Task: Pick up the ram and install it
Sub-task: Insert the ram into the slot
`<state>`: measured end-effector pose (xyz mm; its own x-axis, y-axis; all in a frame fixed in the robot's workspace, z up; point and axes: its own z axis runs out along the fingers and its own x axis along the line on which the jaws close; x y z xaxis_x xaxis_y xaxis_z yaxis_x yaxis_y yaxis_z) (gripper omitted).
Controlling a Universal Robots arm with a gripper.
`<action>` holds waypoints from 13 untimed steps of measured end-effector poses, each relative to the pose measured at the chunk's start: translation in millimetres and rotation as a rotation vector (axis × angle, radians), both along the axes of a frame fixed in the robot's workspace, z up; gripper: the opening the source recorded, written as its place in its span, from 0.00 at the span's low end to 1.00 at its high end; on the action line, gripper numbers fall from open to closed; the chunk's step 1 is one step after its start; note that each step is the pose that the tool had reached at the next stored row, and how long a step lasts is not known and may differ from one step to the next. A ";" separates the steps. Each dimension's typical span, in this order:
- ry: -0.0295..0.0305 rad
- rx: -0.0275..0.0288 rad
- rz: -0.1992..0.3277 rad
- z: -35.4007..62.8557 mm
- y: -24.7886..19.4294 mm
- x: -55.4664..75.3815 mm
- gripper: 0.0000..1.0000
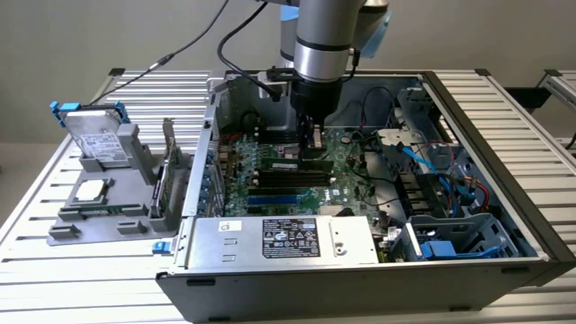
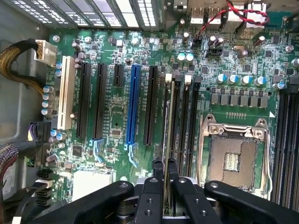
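My gripper (image 1: pixel 313 150) reaches down into the open computer case (image 1: pixel 504 169), over the motherboard (image 1: pixel 351 192). In the wrist view the gripper (image 2: pixel 165 171) is shut on the ram (image 2: pixel 166 126), a thin green stick seen edge-on between the two black fingers (image 2: pixel 158 169). The ram runs along one of the black memory slots (image 2: pixel 180 116) beside the processor socket (image 2: pixel 232 161); whether it touches the slot I cannot tell. In the exterior view the ram (image 1: pixel 286 164) shows as a green strip just below the gripper, above the row of black slots (image 1: pixel 290 179).
A power supply (image 1: pixel 288 237) lies at the case's front. Blue and red cables (image 1: pixel 450 172) crowd the exterior view's right side. Outside the case, a grey holder (image 1: pixel 99 216) carries a hard drive (image 1: pixel 97 138), a processor (image 1: pixel 90 191) and an upright green card (image 1: pixel 166 172).
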<state>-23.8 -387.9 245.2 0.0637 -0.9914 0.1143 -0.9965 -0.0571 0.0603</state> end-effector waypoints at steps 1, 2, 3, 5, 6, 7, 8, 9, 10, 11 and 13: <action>-0.0043 -0.0012 0.000 0.0 0.6 -1.5 0.14; -0.0062 -0.0025 0.000 0.0 1.0 -2.9 0.14; -0.0085 -0.0040 0.001 -0.1 1.4 -4.5 0.14; -0.0125 -0.0079 0.002 -0.3 2.5 -7.3 0.14; -0.0140 -0.0098 0.002 -0.5 2.9 -8.9 0.14; -0.0151 -0.0118 0.003 -0.8 3.2 -10.0 0.14; -0.0165 -0.0144 0.005 -1.1 3.5 -10.9 0.14; -0.0191 -0.0176 0.007 -1.5 3.8 -11.4 0.14; -0.0223 -0.0204 0.009 -2.1 4.1 -11.9 0.14; -0.0265 -0.0228 0.012 -2.7 4.6 -12.3 0.14; -0.0351 -0.0266 0.016 -3.8 5.4 -13.1 0.14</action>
